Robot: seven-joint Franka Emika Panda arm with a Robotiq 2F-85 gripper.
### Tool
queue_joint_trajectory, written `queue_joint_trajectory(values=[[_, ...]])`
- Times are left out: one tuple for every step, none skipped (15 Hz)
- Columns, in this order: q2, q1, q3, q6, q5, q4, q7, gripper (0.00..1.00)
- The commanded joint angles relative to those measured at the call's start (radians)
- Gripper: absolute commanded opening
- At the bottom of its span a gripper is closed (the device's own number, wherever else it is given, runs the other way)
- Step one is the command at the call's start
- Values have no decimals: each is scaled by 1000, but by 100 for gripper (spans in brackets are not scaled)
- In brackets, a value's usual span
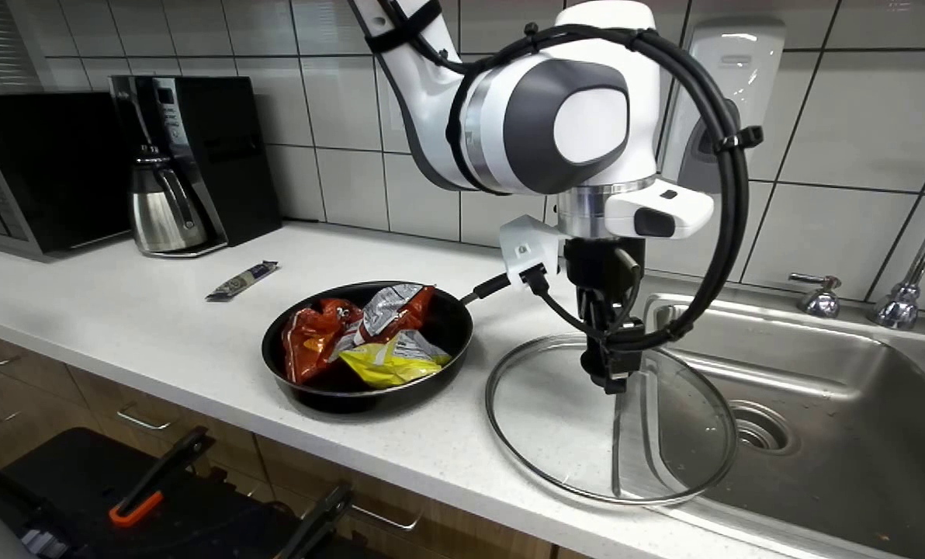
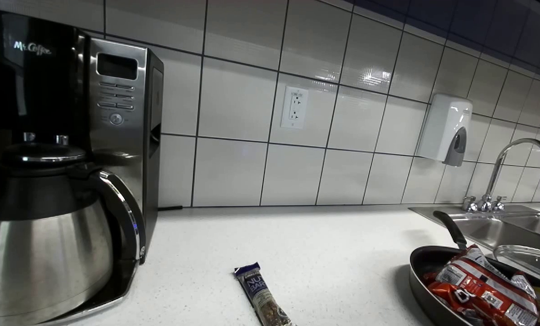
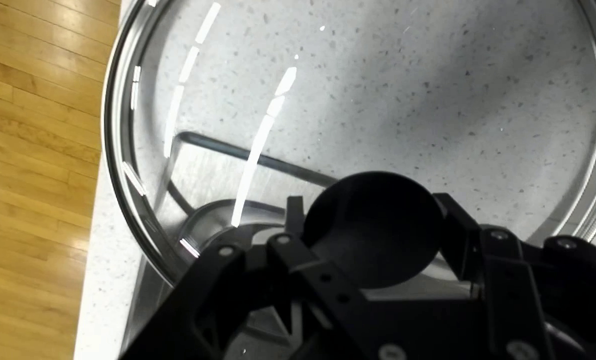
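Observation:
My gripper (image 1: 614,369) points down over a round clear glass lid (image 1: 552,423) with a metal rim. In the wrist view the gripper (image 3: 370,215) has a finger against each side of the lid's round black knob (image 3: 375,230). The glass lid (image 3: 378,85) spans the counter and the sink's edge. I cannot tell whether it rests there or is slightly raised. In an exterior view only part of the lid (image 2: 526,259) shows at the right edge. A black pan (image 1: 369,402) beside the lid holds red packets (image 1: 307,341) and a yellow packet (image 1: 393,361).
The steel sink (image 1: 843,373) and faucet (image 1: 901,303) are beside the gripper. A nut bar (image 2: 263,296) lies on the white counter (image 1: 160,310). A coffee maker (image 1: 199,155) with a steel carafe (image 1: 166,206) stands farther along. A soap dispenser (image 1: 730,101) hangs behind the arm.

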Motion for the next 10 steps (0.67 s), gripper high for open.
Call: queue_joint_trajectory(values=[[-99, 41, -53, -17, -83, -31, 52, 39], [-112, 47, -60, -19, -105, -34, 62, 39], [-127, 52, -65, -21, -128, -38, 74, 39], [-143, 54, -68, -25, -151, -43, 86, 39], [-160, 54, -68, -29, -173, -48, 99, 39], [-180, 53, -65, -34, -193, -56, 111, 39], [-198, 50, -60, -39, -214, -61, 124, 39], [-219, 46, -55, -42, -240, -70, 141, 39], [-238, 41, -48, -47, -266, -76, 158, 39], [-258, 34, -41, -50, -293, -85, 175, 39]])
